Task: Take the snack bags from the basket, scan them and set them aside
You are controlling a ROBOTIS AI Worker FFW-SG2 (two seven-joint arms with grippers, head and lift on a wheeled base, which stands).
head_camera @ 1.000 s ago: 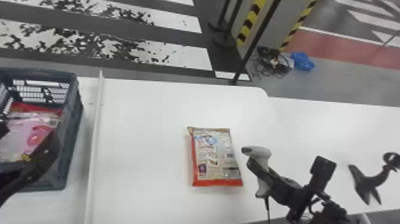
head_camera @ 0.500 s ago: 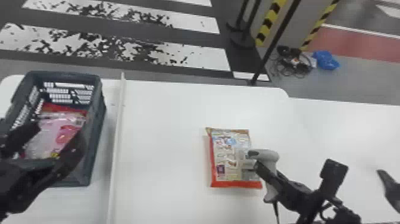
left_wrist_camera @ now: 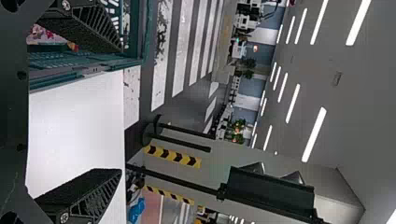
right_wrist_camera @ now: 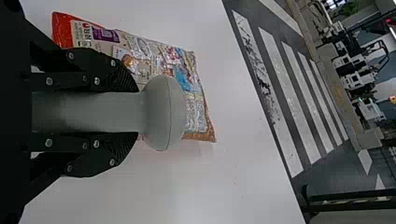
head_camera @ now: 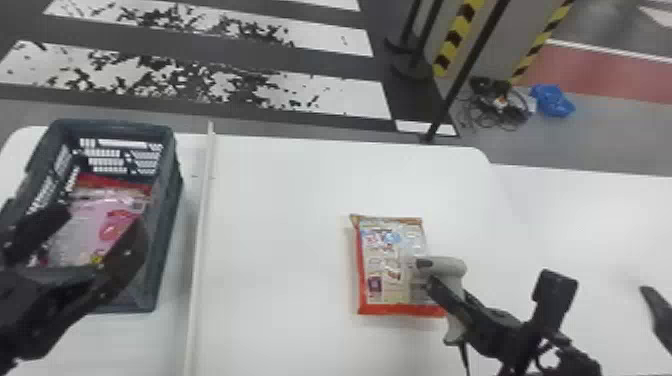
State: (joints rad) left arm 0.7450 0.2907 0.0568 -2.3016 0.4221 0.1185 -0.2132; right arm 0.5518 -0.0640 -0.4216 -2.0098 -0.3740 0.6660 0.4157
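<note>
Red edging frames the printed snack bag point(head_camera: 390, 270), which lies flat on the white counter point(head_camera: 280, 240), with the scanner point(head_camera: 452, 269) over its right-hand side. Scanning looks like the step in hand, and doing it well means bringing the scanner's window square to the barcode, a little off the wrapper so that the bag doesn't get dragged. Crinkled, shiny film may throw back glare, so a small change of tilt would probably help more than pressing closer. I cannot tell where the code is; if this face lacks it, the bag needs turning. The right gripper point(right_wrist_camera: 137, 112) has its jaws pinching the scanner's handle from both sides, a firm-looking hold that should let the wrist do the aiming. The right wrist view gives that pinch and the scanner's rounded back close up, while the head view adds its dark nose, the cable point(head_camera: 465, 357) below and more bags point(head_camera: 100, 220) in the basket point(head_camera: 167, 240). The left gripper point(left_wrist_camera: 120, 109) is at the basket; the left wrist view makes plain that its jaws are spread wide, with nothing pinched.
</note>
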